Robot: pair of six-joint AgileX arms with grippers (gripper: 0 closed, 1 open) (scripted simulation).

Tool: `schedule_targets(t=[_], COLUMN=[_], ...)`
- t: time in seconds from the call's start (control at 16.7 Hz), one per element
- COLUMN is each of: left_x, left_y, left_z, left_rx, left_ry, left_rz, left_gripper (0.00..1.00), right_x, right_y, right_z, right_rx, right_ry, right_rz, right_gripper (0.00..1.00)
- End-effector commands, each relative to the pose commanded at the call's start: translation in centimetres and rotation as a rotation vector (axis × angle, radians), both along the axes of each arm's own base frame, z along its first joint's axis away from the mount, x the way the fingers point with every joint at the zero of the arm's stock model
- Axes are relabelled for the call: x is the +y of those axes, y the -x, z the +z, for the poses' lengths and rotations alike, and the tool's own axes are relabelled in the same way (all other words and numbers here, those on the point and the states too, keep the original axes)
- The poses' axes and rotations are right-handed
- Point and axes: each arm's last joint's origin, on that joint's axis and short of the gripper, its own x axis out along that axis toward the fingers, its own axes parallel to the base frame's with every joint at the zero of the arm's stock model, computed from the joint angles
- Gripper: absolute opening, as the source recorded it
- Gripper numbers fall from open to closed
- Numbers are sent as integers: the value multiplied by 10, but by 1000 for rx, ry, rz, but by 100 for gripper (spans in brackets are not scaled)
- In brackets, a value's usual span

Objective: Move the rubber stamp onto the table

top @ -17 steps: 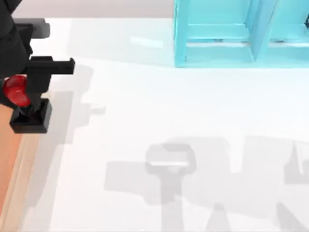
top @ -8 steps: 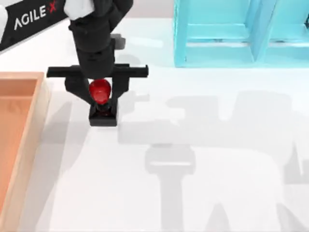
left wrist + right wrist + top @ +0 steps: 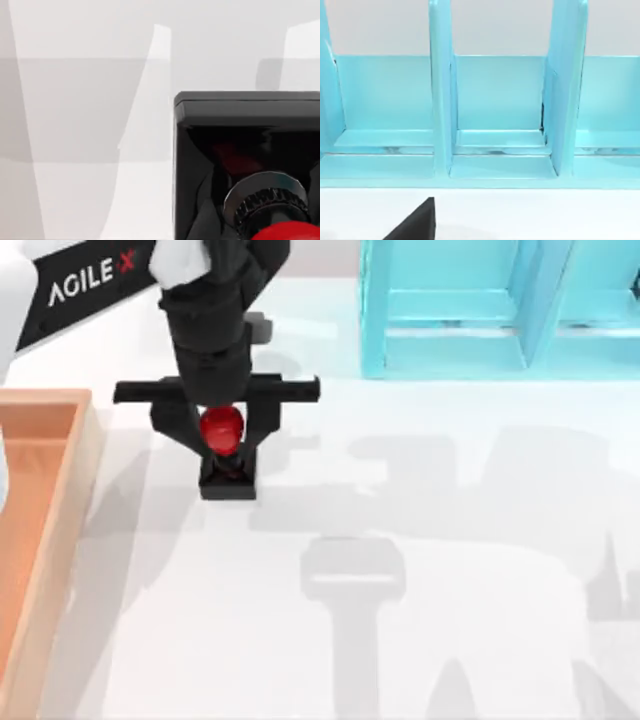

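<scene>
The rubber stamp [image 3: 228, 483] has a black square base and a round red knob [image 3: 221, 427]. My left gripper [image 3: 222, 447] is shut on the stamp just under the knob and holds it upright over the white table [image 3: 420, 490], a little to the right of the wooden tray. In the left wrist view the stamp's base [image 3: 235, 145] sits over the table [image 3: 75, 100] and the knob [image 3: 290, 232] is near the camera. I cannot tell whether the base touches the surface. A dark wedge [image 3: 415, 225] is the part of my right gripper that I see.
A light-brown wooden tray [image 3: 80, 455] with a raised rim lies along the left side. A turquoise shelf unit [image 3: 500, 310] stands at the back right and faces the right wrist camera [image 3: 495, 115]. Arm shadows fall across the middle of the table.
My left gripper carried the stamp from over the tray's rim at the far left rightward over the table. In the last half second it shifted only slightly right and forward.
</scene>
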Motion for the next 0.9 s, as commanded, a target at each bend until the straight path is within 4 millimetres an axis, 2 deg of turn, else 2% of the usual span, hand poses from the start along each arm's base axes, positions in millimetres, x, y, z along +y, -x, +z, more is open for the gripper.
schedule_targets(t=[0.3, 0.54, 0.9], left_x=[-2, -2, -2], left_y=[0, 0, 0], left_z=[-37, -40, -40], left_rx=[-6, -4, -4], left_ry=[3, 2, 2], left_rz=[-3, -3, -3], left_gripper=[0, 0, 45], right_x=[0, 0, 0], right_y=[0, 0, 0], right_z=[0, 0, 0], right_rx=[0, 0, 0], right_ry=[0, 0, 0], right_rz=[0, 0, 0], right_gripper=[100, 100, 100])
